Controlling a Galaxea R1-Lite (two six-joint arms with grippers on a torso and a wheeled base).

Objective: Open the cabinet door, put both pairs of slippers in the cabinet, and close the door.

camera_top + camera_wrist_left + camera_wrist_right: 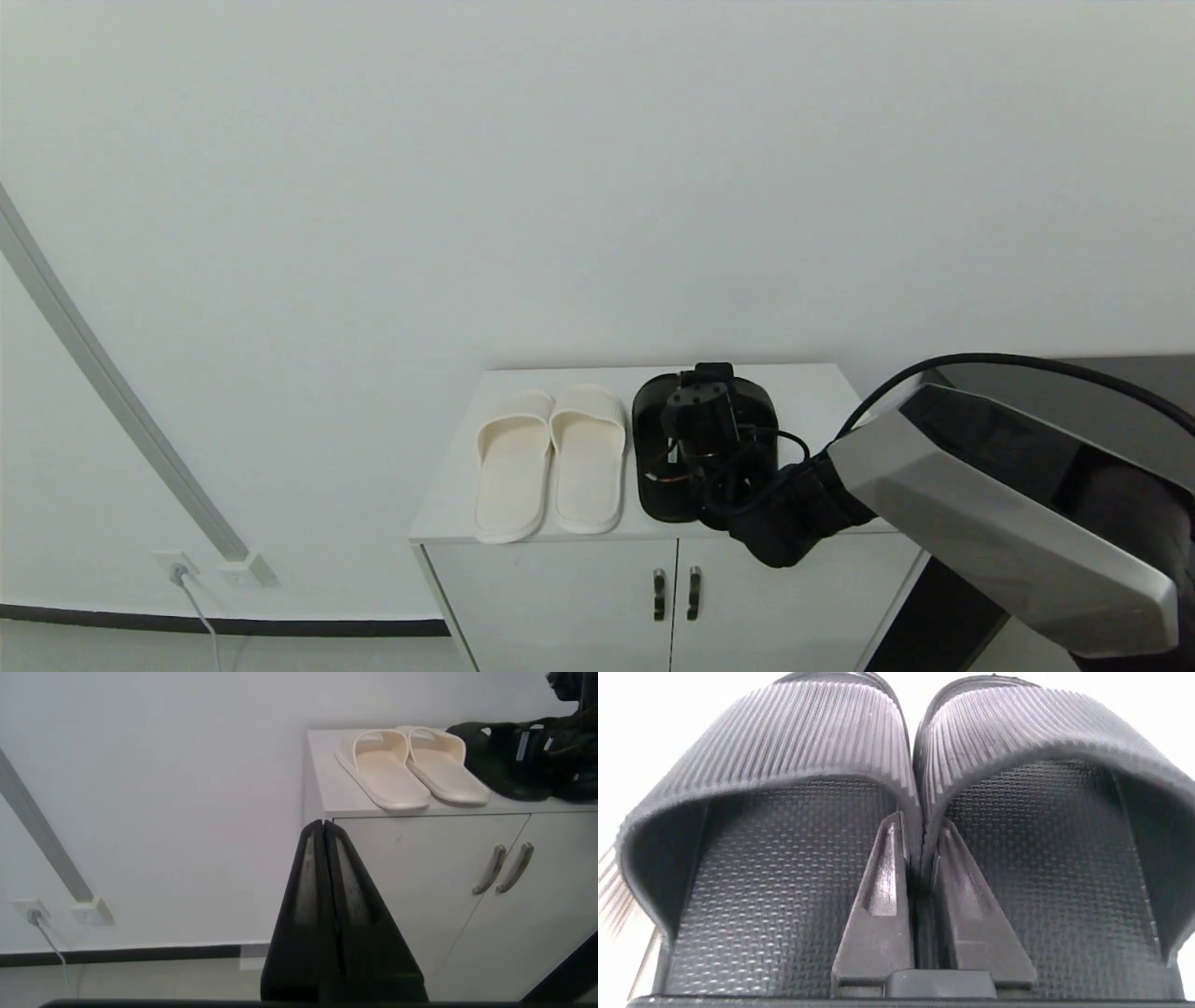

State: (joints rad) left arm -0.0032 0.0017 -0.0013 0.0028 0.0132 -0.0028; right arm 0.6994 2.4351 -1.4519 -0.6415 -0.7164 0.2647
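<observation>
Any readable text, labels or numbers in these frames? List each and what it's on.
None to read. The white slippers, black slippers, cabinet and wall socket show no print, label or number.

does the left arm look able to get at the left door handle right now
Probably yes: the left gripper hangs shut near the cabinet, and nothing stands between it and the left door handle.
</observation>
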